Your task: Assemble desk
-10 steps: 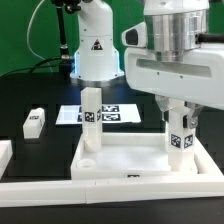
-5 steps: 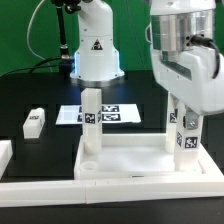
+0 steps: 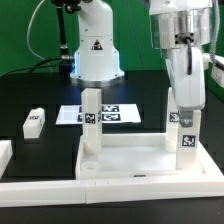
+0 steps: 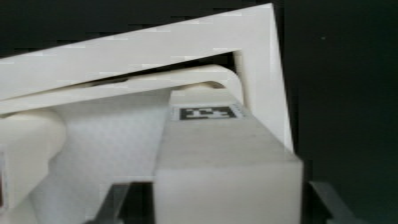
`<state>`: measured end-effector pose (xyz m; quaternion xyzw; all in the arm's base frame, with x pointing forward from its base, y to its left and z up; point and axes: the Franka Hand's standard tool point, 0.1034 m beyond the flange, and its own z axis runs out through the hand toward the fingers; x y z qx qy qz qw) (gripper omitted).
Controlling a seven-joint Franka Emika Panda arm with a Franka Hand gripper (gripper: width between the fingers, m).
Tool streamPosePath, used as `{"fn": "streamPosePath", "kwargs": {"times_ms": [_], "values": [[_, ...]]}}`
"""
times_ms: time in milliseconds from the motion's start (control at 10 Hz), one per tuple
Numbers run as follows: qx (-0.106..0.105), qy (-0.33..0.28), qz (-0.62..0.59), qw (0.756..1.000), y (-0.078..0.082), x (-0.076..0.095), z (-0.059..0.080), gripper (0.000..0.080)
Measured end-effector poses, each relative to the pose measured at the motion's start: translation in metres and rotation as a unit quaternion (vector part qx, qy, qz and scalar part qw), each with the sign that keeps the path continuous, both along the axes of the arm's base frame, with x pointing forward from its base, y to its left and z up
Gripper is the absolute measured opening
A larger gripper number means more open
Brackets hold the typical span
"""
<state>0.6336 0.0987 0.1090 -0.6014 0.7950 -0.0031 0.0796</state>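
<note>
We see the white tabletop (image 3: 125,160) lying rim-up at the lower middle of the exterior view, one leg (image 3: 91,118) upright in its far left corner socket. At its near right corner the gripper (image 3: 184,118) is clamped on a second upright leg (image 3: 184,140), whose foot sits in that corner (image 4: 210,82). A third leg (image 3: 34,122) lies loose on the black table (image 3: 30,95) at middle left. The marker board (image 3: 122,115) lies behind the tray, before the robot base (image 3: 97,50).

The gripper (image 4: 214,205) clasps a tagged leg (image 4: 217,150) standing in the tabletop (image 4: 107,120) corner.
</note>
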Motion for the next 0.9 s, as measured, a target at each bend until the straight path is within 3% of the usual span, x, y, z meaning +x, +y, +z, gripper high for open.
{"fn": "streamPosePath", "kwargs": {"times_ms": [300,700,800,900], "values": [[0.014,-0.004,-0.087,0.996,-0.0091,0.003,0.0002,0.0295],[0.008,-0.006,-0.074,0.997,-0.0095,0.0018,0.0,0.0302],[0.008,-0.006,-0.073,0.997,-0.0091,0.0018,0.0,0.0504],[0.006,-0.014,-0.054,0.998,-0.0111,0.0029,0.0029,0.0504]]}}
